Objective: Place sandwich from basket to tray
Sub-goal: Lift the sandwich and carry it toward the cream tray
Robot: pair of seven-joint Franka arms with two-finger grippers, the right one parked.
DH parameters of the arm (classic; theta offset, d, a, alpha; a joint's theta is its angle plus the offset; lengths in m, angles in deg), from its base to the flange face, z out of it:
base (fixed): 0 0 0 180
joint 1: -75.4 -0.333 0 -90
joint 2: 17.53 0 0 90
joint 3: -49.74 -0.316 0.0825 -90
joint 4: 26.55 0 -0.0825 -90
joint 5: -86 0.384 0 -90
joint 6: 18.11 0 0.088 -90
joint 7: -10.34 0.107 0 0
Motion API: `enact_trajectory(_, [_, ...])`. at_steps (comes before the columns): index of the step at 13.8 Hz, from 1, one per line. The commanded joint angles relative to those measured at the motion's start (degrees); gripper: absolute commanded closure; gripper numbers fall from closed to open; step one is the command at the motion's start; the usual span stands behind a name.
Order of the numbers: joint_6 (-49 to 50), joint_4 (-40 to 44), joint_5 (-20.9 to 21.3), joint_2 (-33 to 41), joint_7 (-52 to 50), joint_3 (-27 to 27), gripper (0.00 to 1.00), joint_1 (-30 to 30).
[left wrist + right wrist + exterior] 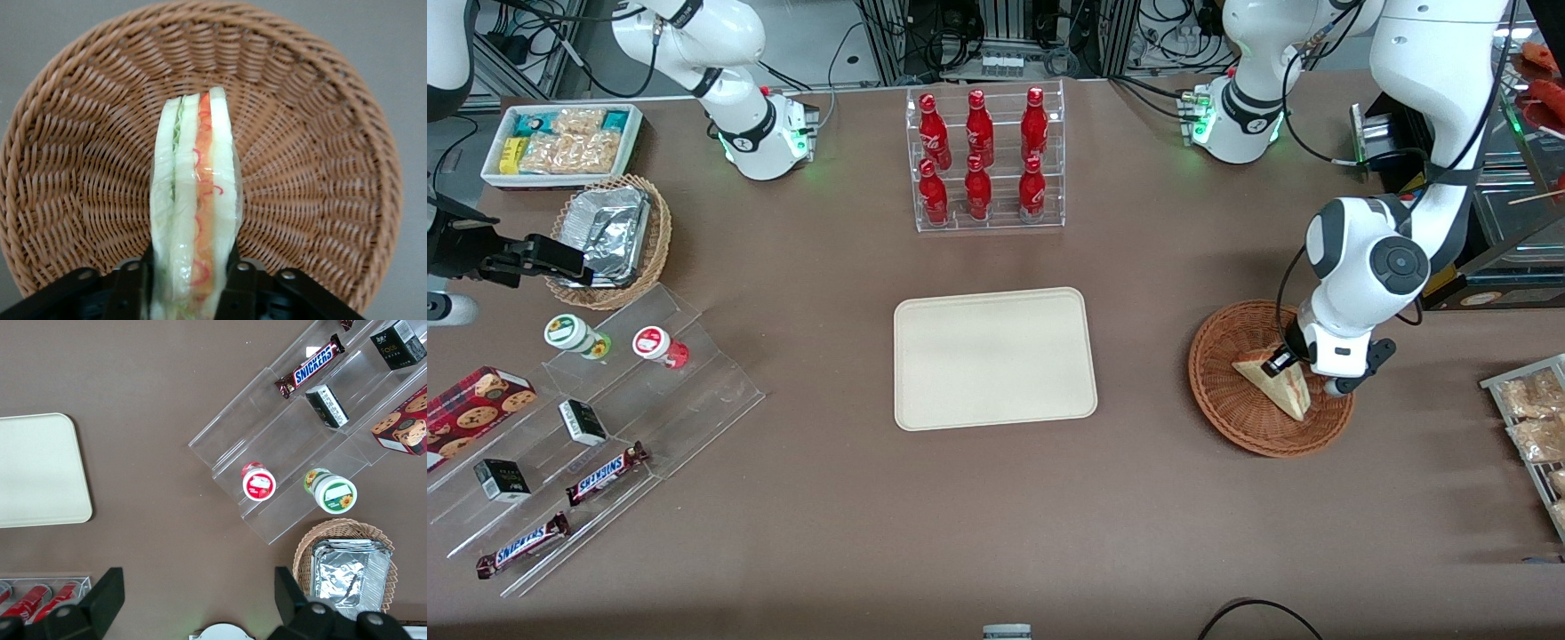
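Nearest the front camera, on the parked arm's end of the brown tabletop (1049, 516), a clear acrylic tiered stand (605, 444) carried two Snickers bars (605, 474), small dark boxes and two lidded cups, set out on steps so each item could be seen. Farther from the camera, at the middle of the tabletop, lay the cream tray (995, 358), bare and flat, evidently left free to receive the food. Toward the working arm's end, and well apart from the tray, sat the reddish-brown wicker basket (1232, 396), and over it hung the left arm with its hand (193, 283) lowered into the bowl. In the left wrist view the two dark fingers (127, 293) pressed against the outer bread faces of the sandwich (195, 207), so the hand was closed on the wedge, gripping it across its thickness. That grip squeezed the flat bread sides rather than the filling edge, which likely kept the layers of green and red-orange together. The sandwich (1276, 382) was thus within the basket's rim, standing on edge with its cut side facing the wrist camera; whether it rested on the wicker or was already raised a little I could not tell. Farthest from the camera stood a clear rack of red cola bottles (983, 160), upright in rows.
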Motion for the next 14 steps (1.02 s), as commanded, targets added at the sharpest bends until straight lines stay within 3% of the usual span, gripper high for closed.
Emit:
enact_trajectory(1, [3.68,2.64,0.69,2.48,-1.52,1.83,1.00,0.21])
enact_trajectory(7, [24.59,19.33,1.13,2.13,-1.61,2.63,1.00,8.10])
enact_trajectory(14, [26.64,28.05,1.48,-4.45,-4.32,2.63,1.00,26.29])
